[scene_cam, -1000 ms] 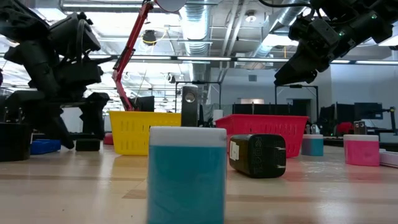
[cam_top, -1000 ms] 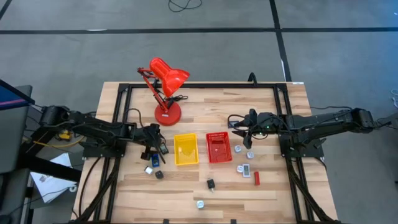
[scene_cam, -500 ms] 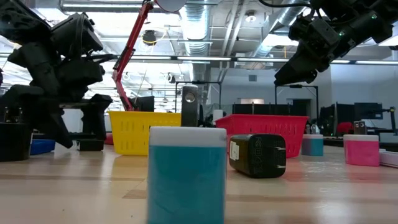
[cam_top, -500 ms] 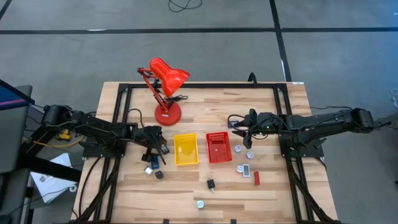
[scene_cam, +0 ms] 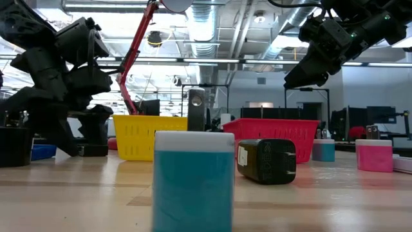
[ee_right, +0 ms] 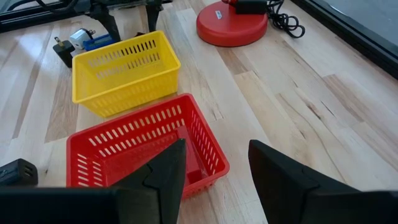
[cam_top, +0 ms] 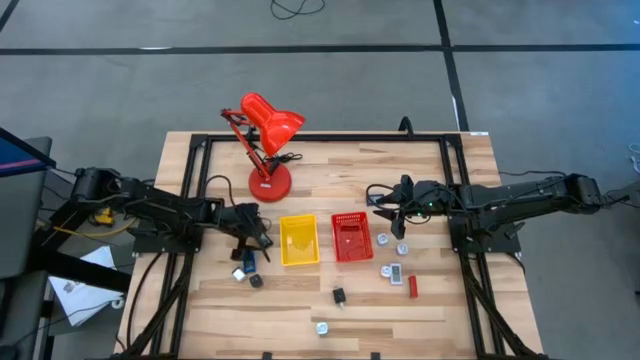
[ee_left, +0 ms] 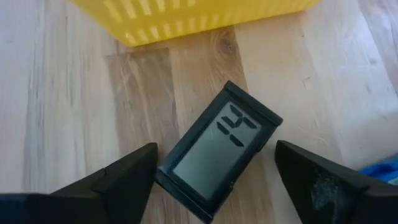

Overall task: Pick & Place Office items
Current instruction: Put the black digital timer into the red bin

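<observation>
You have two baskets on the tabletop: one yellow basket and one red basket. One red desk lamp stands behind them. About twelve small office items lie scattered around, and two arms reach in.

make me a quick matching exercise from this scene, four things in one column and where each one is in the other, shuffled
Column one:
1. small black clock with a grey display
2. big red desk lamp
3. yellow slotted plastic basket
4. right gripper

Column two:
A. just left of the red slotted plastic basket
B. flat on the wood between the left gripper's open fingers
C. raised above the red basket's far edge
D. at the back of the wooden table

Pairs: 1-B, 2-D, 3-A, 4-C
</observation>
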